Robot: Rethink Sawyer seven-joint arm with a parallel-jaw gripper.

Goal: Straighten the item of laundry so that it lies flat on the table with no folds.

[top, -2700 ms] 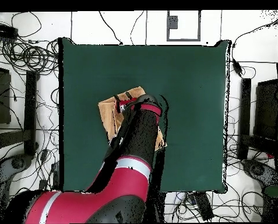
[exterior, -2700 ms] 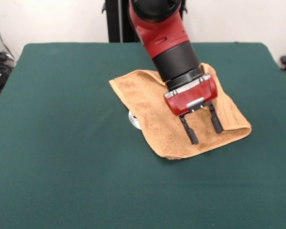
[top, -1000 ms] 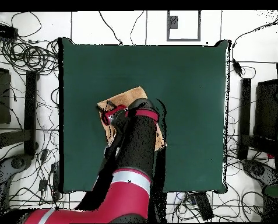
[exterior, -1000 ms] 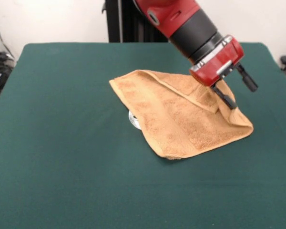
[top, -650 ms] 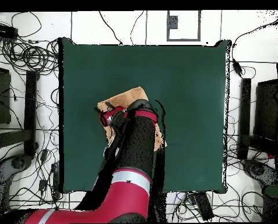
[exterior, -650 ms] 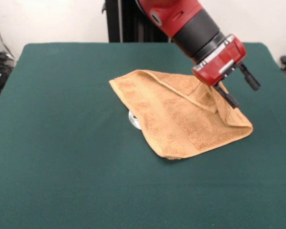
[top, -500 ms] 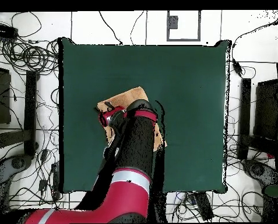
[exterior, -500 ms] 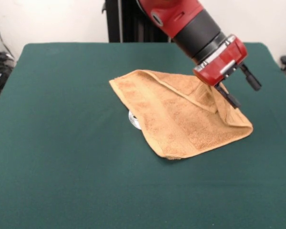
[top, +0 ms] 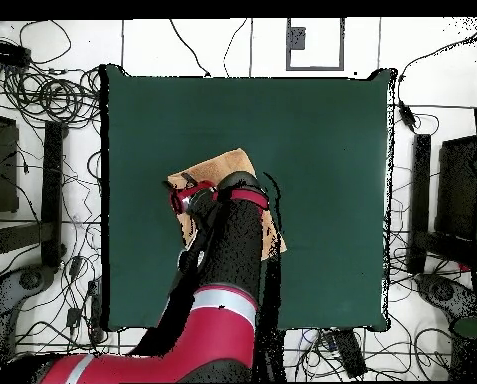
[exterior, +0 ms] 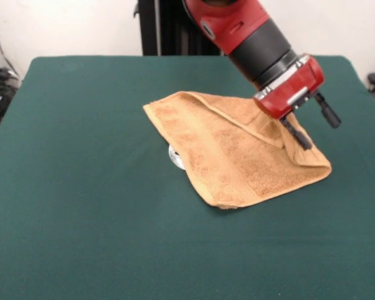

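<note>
One folded towel (exterior: 237, 150) lies on the surface (exterior: 81, 219); the hand (exterior: 315, 128), fingers spread and holding nothing, hangs tilted over the edge nearest it.

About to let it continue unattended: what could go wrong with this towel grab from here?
The open gripper sits at the towel's folded right edge, so closing may pinch both layers and drag the towel rather than unfold it. One finger is above the cloth while the other hangs clear, so it may miss. The fold is still in place.
</note>
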